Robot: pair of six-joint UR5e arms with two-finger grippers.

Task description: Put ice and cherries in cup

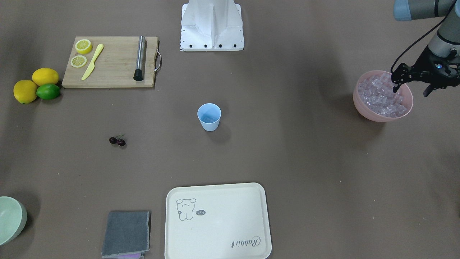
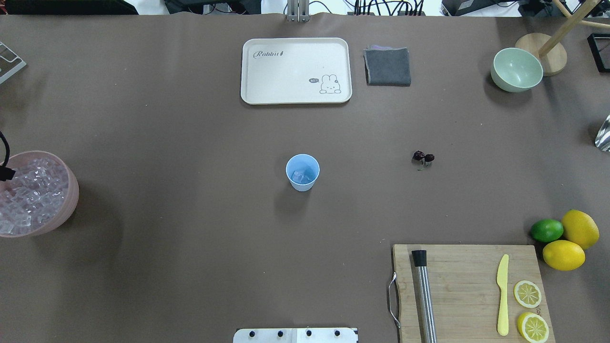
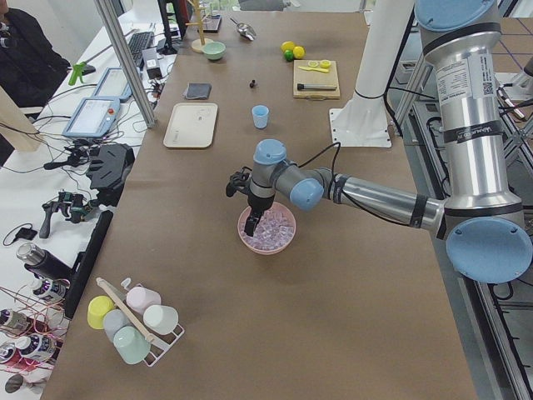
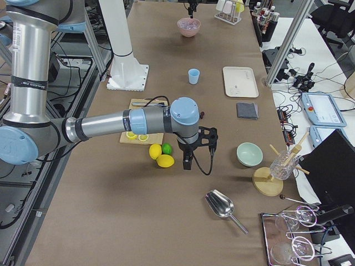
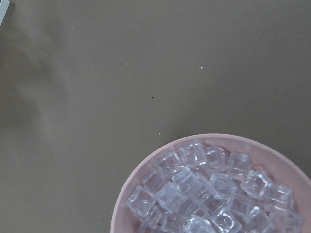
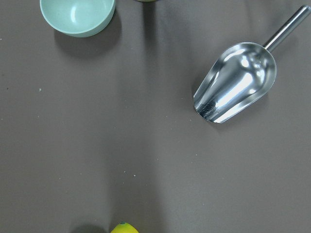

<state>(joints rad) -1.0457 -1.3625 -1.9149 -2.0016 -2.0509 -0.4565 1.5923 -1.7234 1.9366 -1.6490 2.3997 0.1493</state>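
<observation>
Front view: the left claw hangs wide open over the pink bowl, which is full of ice. The blue cup stands in the middle of the table. The cherries lie well apart from it.

From above, a bit of ice sits in the blue cup.

Right side view: the right claw hangs near the lemons. It is open.

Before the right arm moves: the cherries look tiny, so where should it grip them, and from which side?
Probably come straight down on the cherries and pinch across the two round fruits. They lie flat on the open table, and their thin stems look too slight to hold.
</observation>
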